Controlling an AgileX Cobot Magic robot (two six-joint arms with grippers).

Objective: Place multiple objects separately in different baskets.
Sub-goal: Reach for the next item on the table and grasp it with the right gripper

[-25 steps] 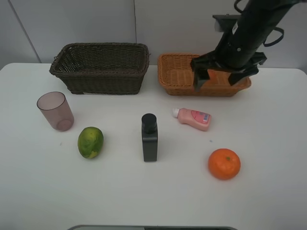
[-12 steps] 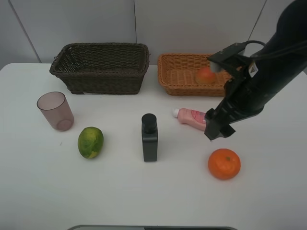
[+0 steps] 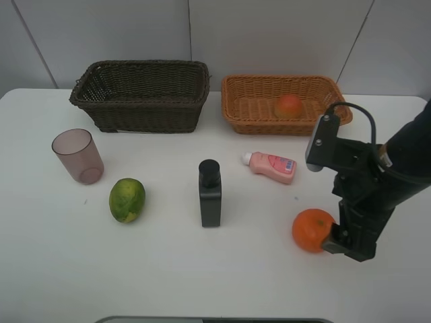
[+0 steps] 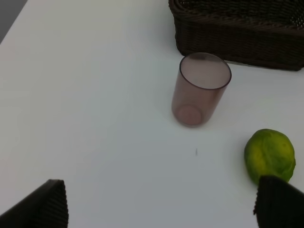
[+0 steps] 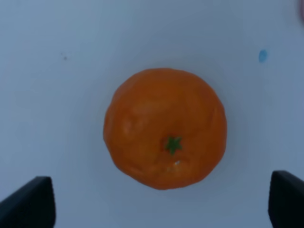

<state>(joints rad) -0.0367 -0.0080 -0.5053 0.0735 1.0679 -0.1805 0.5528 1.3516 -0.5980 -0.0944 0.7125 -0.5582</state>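
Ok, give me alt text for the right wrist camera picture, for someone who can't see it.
An orange with a small green stem scar lies on a white table, untouched, between the open dark fingertips of the right gripper.

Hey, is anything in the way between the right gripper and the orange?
Nothing visible. The right gripper is open, and its wrist view shows the orange centred between the fingertips, with only bare table around it. The pink bottle lies well apart from the orange.
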